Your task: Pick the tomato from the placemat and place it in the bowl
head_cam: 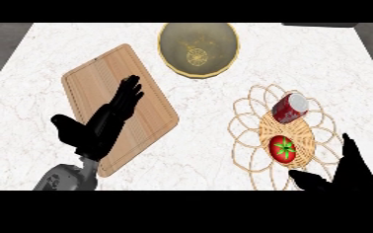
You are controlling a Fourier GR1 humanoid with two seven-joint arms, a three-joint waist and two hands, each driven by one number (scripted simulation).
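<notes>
While my right hand (348,170) waits with fingers and thumb spread apart, holding nothing, I see the tomato (283,148) just to its left on the woven placemat (246,128), beside a red can (290,108). Farther ahead-left sits the bowl (198,48). My left hand (102,121) rests open-fingered over a wooden board (153,111).

A kitchen: marble counter (218,103), wooden cutting board (146,98), bowl (198,49).
</notes>
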